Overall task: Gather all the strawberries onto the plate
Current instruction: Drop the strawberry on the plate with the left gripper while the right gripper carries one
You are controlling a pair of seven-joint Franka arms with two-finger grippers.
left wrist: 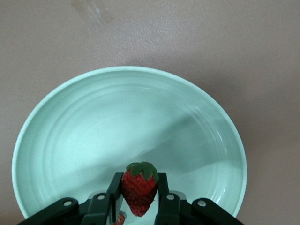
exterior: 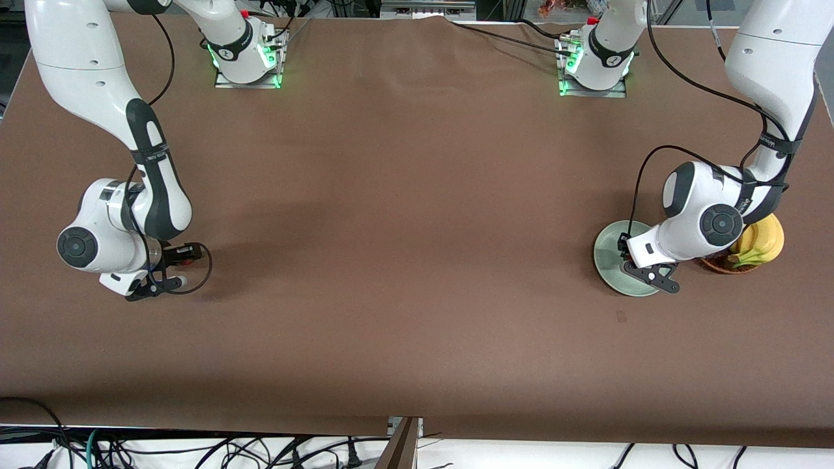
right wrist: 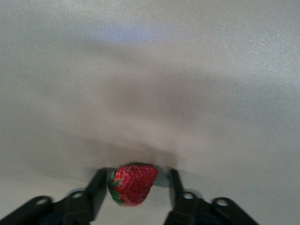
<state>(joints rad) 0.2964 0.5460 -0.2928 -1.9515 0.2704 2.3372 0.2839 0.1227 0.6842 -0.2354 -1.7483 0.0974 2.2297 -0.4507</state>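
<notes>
Strawberry between right fingers, one touching.

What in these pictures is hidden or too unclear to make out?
- Front view: the left gripper's strawberry, hidden by that arm over the plate.
- Front view: the basket under the bananas, mostly covered by the arm.
- Left wrist view: a red scrap below the fingers, cut off.
- Right wrist view: whether the right gripper touches its strawberry.

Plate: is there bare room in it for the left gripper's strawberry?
Yes. Most of the plate is bare ahead of the left gripper and its strawberry; only a second berry sits below the fingers.
</notes>
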